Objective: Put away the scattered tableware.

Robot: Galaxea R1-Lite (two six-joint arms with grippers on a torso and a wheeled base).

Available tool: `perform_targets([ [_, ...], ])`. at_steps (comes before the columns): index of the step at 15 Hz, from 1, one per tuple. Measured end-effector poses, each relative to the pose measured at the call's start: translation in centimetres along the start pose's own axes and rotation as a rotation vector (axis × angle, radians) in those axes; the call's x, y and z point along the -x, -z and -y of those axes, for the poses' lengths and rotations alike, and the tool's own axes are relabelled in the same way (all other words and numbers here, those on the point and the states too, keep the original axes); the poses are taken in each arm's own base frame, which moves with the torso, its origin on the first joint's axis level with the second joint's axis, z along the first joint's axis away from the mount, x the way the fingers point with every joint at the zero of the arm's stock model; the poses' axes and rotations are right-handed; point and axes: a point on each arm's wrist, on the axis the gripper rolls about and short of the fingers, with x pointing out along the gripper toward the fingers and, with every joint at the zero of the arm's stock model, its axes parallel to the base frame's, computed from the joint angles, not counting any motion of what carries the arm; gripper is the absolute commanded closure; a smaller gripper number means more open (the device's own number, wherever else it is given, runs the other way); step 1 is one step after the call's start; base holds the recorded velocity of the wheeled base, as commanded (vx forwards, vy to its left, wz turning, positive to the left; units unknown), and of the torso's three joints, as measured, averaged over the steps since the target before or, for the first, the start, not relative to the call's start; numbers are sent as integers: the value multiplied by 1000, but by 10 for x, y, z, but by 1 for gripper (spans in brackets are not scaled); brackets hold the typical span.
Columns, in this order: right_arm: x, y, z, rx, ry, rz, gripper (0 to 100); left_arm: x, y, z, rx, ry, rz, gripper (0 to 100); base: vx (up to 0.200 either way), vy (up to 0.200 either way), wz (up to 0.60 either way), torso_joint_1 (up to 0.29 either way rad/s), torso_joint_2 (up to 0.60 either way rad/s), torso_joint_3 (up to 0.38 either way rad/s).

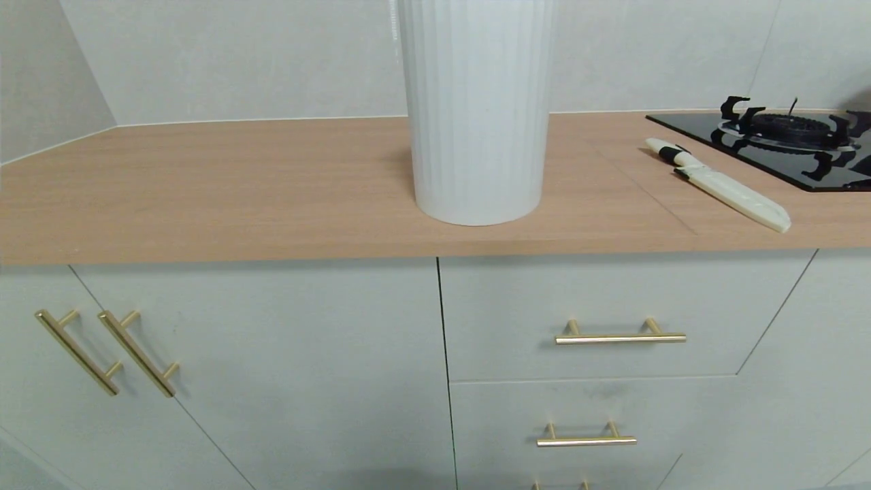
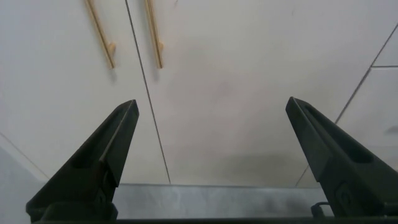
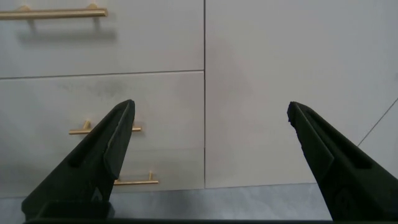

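Tableware is sitting out on the counter [image 1: 204,197]: the tall ribbed holder [image 1: 476,109] is standing at top centre close to the front edge, and the knife [image 1: 718,184] is lying at upper right, just beside the stove [image 1: 782,146]. Left gripper [image 2: 211,102] and right gripper [image 3: 211,104] are hanging spread wide, holding nothing, facing the cabinet fronts. Rising arms are probably risking a knock that tips the holder, and the flat knife may be skidding away from a shallow pinch.

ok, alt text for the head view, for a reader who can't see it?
A tall white ribbed container stands on a wooden countertop, with a white knife lying to its right near a black gas hob. Pale cabinet fronts with brass handles sit below.
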Motion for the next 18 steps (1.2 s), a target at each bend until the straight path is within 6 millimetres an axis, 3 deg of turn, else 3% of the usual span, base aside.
perform_targets([
  [4,0,0,0,3,0,0,0,0,0,0,0,0,-1,0,200,0,0,5,5,2],
  [13,0,0,0,4,0,0,0,0,0,0,2,0,-2,0,0,0,0,3,-13,-9],
  [18,0,0,0,4,0,0,0,0,0,0,2,0,-2,0,0,0,0,82,-309,-286],
])
